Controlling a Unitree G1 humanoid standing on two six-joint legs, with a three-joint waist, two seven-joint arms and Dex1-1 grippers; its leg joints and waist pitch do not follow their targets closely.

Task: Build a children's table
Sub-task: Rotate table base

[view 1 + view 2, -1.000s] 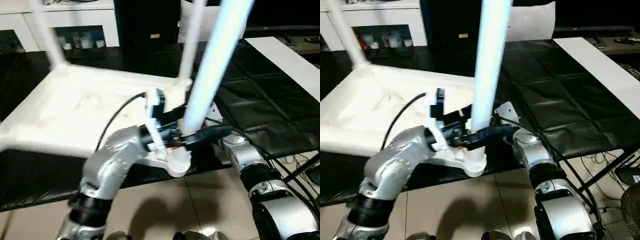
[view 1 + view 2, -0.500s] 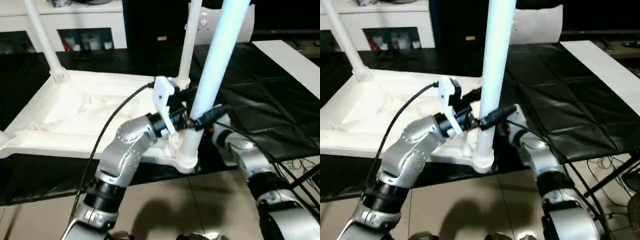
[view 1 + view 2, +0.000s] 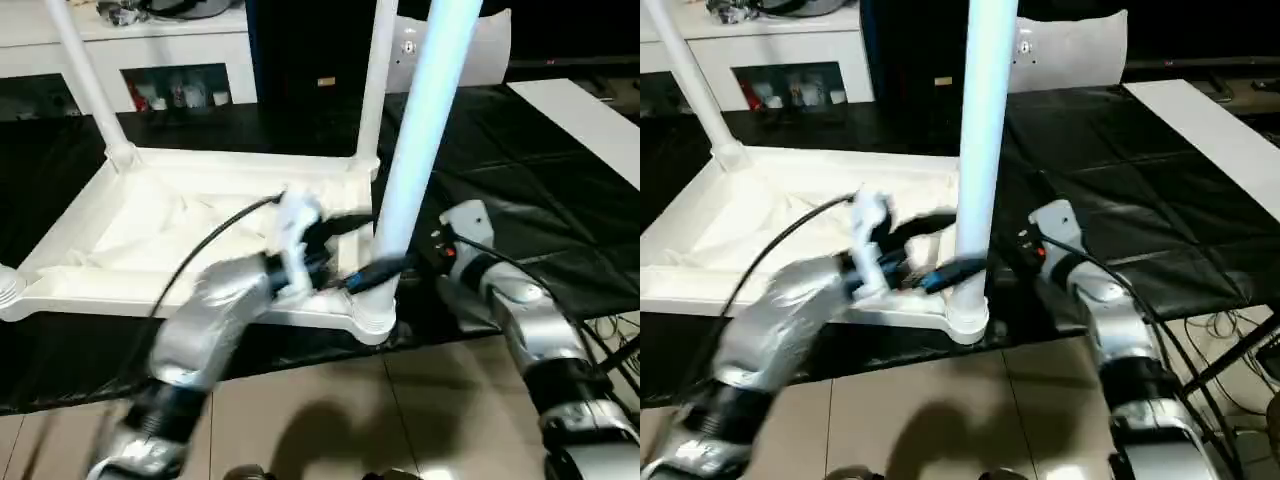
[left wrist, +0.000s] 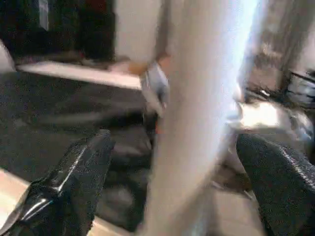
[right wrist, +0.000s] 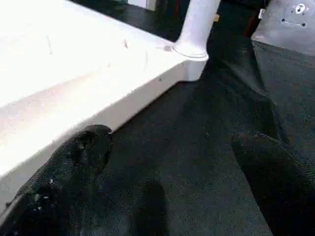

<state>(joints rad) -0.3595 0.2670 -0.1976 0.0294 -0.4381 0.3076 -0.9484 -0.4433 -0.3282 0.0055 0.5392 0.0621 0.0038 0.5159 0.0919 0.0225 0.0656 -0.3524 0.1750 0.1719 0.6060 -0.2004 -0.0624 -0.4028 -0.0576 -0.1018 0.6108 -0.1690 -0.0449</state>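
Black quilted mat [image 3: 520, 190]; ribbed white table [image 3: 150, 240] upturned, tubular leg [image 3: 415, 150] upright; left claw [image 4: 172, 172] spread around leg; right claw [image 5: 167, 182] released

We see our two forearms [image 3: 215, 315] cased in rounded silver metal, joined by black collars near the elbows. A thin black cable [image 3: 215, 240] loops over our left arm to a white wrist bracket [image 3: 295, 225]. Our right wrist [image 3: 1040, 250] shows a small red mark. Our gripper fingers [image 4: 69, 191] are black and finely textured.
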